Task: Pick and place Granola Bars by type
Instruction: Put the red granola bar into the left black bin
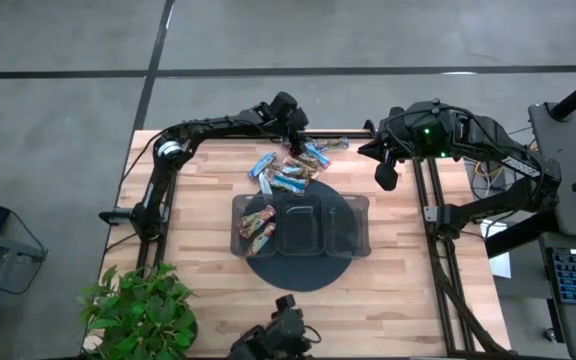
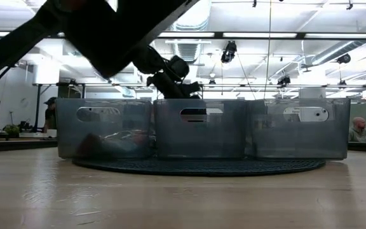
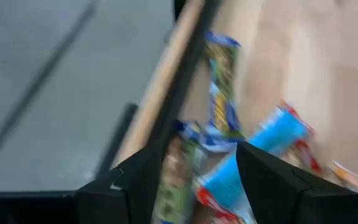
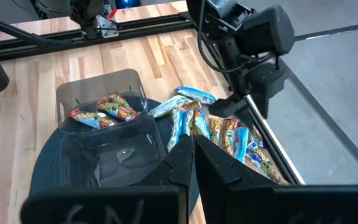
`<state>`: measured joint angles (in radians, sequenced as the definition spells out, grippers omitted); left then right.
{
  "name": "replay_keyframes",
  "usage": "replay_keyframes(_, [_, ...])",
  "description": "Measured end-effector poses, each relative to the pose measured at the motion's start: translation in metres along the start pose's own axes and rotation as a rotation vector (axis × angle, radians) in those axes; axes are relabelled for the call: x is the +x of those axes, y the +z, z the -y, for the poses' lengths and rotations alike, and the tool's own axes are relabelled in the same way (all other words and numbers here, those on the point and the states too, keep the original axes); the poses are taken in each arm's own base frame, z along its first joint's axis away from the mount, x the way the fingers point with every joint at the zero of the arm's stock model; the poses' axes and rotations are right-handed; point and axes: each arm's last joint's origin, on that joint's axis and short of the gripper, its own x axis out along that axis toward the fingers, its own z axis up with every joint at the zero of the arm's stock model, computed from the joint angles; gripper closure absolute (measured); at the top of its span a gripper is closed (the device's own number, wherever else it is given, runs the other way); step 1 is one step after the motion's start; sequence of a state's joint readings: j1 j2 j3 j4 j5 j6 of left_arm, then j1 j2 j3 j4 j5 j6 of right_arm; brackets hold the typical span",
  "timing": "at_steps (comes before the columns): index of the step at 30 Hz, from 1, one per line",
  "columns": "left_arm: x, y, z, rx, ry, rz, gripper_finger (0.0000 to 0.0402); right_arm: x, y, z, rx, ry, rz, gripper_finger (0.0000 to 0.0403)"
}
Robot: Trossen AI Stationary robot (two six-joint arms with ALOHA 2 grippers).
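Granola Bars (image 1: 290,172) lie heaped near the far edge of my wooden table (image 1: 198,180), and my left gripper (image 1: 293,125) hangs just above that heap with its two dark fingers (image 3: 278,180) spread apart, a green-wrapped bar and a light blue bar showing in the gap between them — nothing is clamped. I judge the fingers are parted this way so they can close around one bar and lift it clear of its neighbours. Just past the fingertips a dark blue bar (image 3: 221,87) lies along the table's edge rail. Outward from the pile, toward the middle of the table, a clear three-compartment tray (image 1: 353,215) sits on a dark round mat (image 1: 298,272); a few reddish-orange bars (image 1: 258,225) rest in the compartment on my left side, while the other two look bare, which suggests one type is sorted and the blues are not yet moved. My right gripper (image 4: 192,147) waits raised off to the right side, its fingers pressed together and holding nothing, looking down over tray and pile. A potted plant (image 1: 138,310) stands at the table's near left corner.
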<state>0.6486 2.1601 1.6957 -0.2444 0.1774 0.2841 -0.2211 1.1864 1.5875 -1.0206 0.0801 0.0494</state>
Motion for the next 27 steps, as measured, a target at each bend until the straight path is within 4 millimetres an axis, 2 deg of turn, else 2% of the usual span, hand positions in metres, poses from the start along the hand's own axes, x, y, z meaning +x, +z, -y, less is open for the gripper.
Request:
replay_keyframes(6, [-0.002,-0.007,-0.003,-0.034,-0.056,-0.090,0.0209,0.000,0.000,0.000,0.003,0.000,0.001,0.0394])
replay_keyframes(12, [-0.020,-0.005,-0.009,-0.117,-0.070,-0.261,0.0209,0.000,0.000,0.000,0.004,0.000,0.001,0.0394])
replay_keyframes(17, [-0.027,-0.002,-0.011,-0.160,-0.061,-0.305,0.0209,0.000,0.000,0.000,0.004,0.000,0.002,0.0394])
replay_keyframes(27, [-0.019,-0.023,-0.008,-0.228,-0.112,-0.370,0.0209,0.000,0.000,0.000,0.004,0.000,0.002,0.0394])
